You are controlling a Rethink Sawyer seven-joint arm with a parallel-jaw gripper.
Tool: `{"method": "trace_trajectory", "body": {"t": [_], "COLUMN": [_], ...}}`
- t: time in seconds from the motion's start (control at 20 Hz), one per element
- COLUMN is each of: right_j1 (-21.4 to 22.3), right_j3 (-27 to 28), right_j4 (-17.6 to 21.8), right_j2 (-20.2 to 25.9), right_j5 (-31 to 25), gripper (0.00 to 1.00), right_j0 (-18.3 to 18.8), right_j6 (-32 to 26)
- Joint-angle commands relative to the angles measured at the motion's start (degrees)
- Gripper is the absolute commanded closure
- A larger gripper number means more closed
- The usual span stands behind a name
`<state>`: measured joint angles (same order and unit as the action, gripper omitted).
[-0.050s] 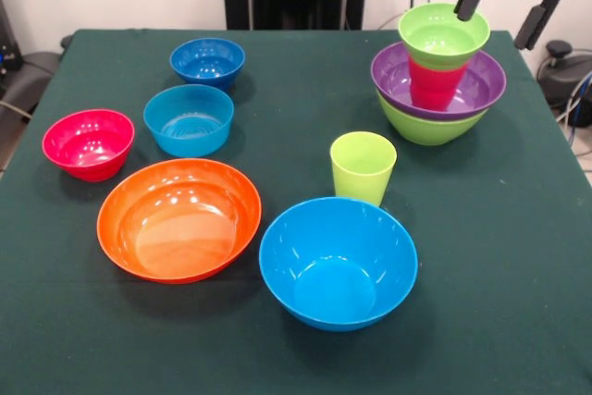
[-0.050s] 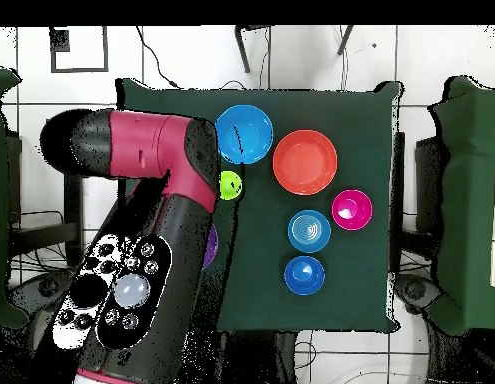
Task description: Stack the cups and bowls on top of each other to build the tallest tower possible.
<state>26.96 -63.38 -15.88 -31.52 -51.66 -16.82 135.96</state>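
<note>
Pincer [image 1: 504, 6]: you see its two black fingers spread, one tip at the rim of the small green bowl [image 1: 443, 34] topping the tower [image 1: 438, 85], the other clear. That stack sits at the table's [image 1: 518, 321] far corner. No writing is legible. Your arm [image 2: 141, 250] covers the tower from overhead.

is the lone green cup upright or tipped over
Upright: the green cup stands on its narrow base on the table, open rim facing up.
</note>
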Motion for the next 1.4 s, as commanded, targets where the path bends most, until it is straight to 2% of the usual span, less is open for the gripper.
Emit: {"method": "trace_trajectory", "body": {"t": [0.05, 0.5, 0.8, 1.15, 1.4], "right_j1": [-5.01, -11.11, -12.09, -12.6, -12.25], "right_j3": [4.81, 10.41, 12.44, 12.62, 9.64], "right_j4": [5.59, 7.29, 8.66, 10.05, 11.1], "right_j2": [8.39, 10.53, 12.02, 14.29, 15.62], "right_j5": [-5.76, -1.24, -1.13, 0.09, 3.04], "gripper": [0.0, 0.0, 0.0, 0.0, 0.0], "right_j0": [2.23, 6.0, 8.0, 10.0, 9.96], "right_j6": [-7.38, -11.36, -13.08, -13.75, -11.85]}}
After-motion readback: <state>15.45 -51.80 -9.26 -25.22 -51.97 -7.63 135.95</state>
